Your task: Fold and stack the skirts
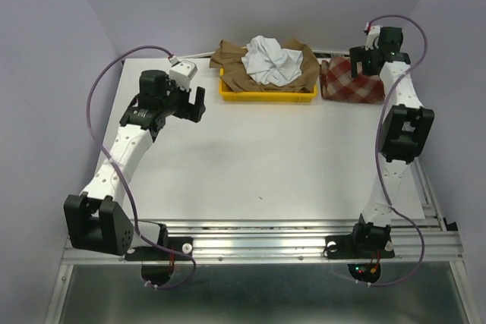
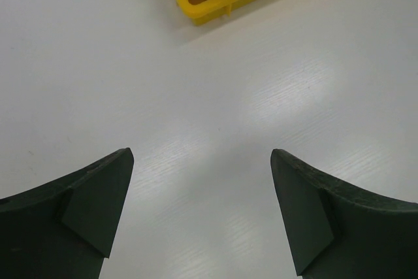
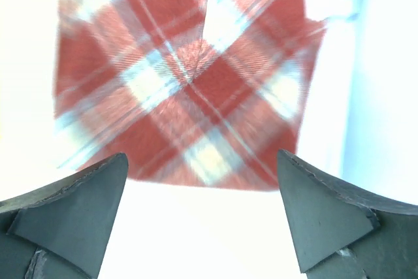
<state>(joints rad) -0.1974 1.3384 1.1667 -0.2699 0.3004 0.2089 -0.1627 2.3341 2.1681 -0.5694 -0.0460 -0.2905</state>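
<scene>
The red-and-beige checked skirt (image 1: 349, 81) lies folded on the table at the back right, next to the yellow tray (image 1: 266, 95). It fills the upper part of the right wrist view (image 3: 189, 83), blurred. The white skirt (image 1: 271, 60) lies crumpled on top of the tan-brown skirt (image 1: 231, 62) in the tray. My right gripper (image 1: 363, 60) is open and empty, hovering above the checked skirt's far right end; its jaws stand wide apart (image 3: 201, 181). My left gripper (image 1: 194, 102) is open and empty above bare table left of the tray (image 2: 202, 181).
The tray's corner shows at the top of the left wrist view (image 2: 215, 6). Purple walls close in the table on the left, back and right. An aluminium rail (image 1: 304, 237) runs along the near edge by the arm bases.
</scene>
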